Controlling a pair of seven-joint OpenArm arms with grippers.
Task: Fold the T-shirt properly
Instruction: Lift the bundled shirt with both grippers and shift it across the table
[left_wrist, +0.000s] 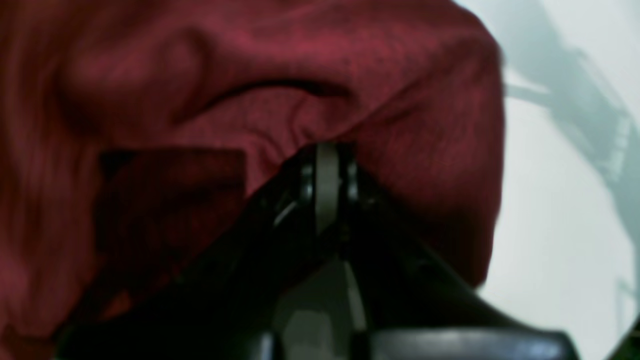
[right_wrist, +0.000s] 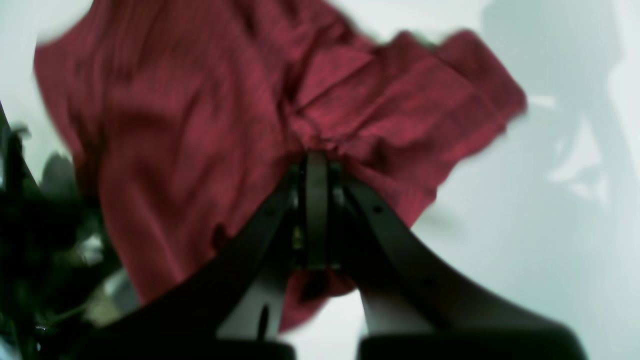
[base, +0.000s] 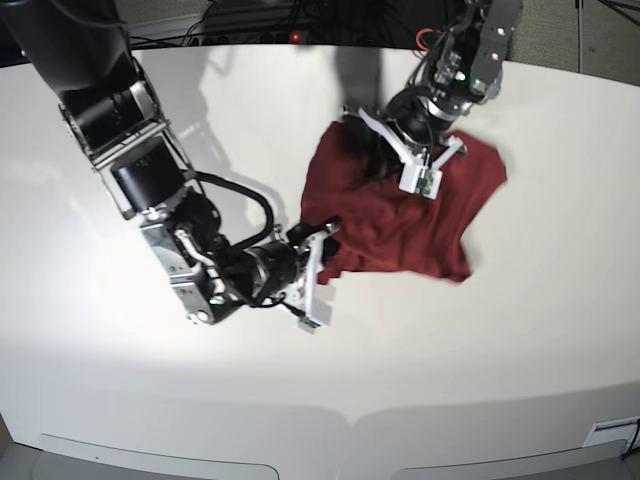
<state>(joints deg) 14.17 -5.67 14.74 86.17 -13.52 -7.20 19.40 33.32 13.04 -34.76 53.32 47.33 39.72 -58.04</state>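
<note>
The T-shirt (base: 405, 215) sits bunched on the white desk (base: 520, 340), thin floppy knit that'll sag and slide, so pinching edges works best, and both the left tool (left_wrist: 327, 150) and right tool (right_wrist: 316, 155) are clenched on its fabric.
</note>
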